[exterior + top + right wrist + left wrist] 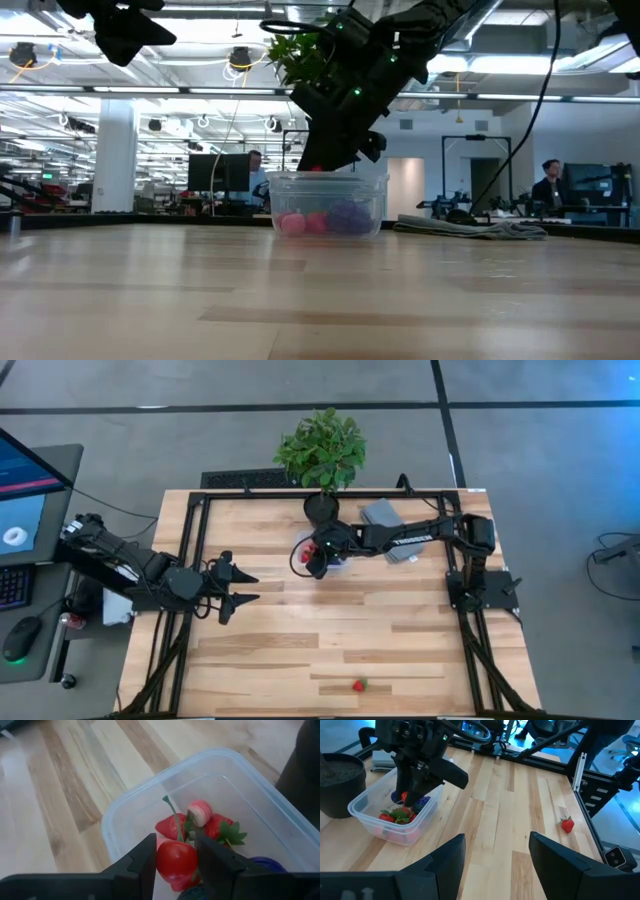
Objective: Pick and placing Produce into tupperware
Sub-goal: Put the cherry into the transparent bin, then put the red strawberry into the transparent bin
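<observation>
1. While the left arm waits at the left of the overhead frame, the left gripper [243, 587] sits above the counter [300, 650] with its fingers partly open and nothing between them.
2. At upper centre of the overhead frame, the tupperware [322, 552] stands on the counter, just in front of the black plant pot [321, 506].
3. Directly over the tupperware, the right gripper [176, 857] is closed on a red round piece [176, 860] with a green stem; the piece is above the tub's interior.
4. Inside the tupperware lie strawberries [220, 829], a pink-and-white round piece [200, 812] and a dark purple piece [422, 801].
5. Right of the tupperware in the overhead frame, a folded grey cloth [383, 515] lies partly under the right arm.
6. At lower centre-right of the overhead frame, one strawberry [358, 685] lies alone on the counter, well apart from the tupperware.
7. In the low view, people are visible in the room beyond the counter.
</observation>
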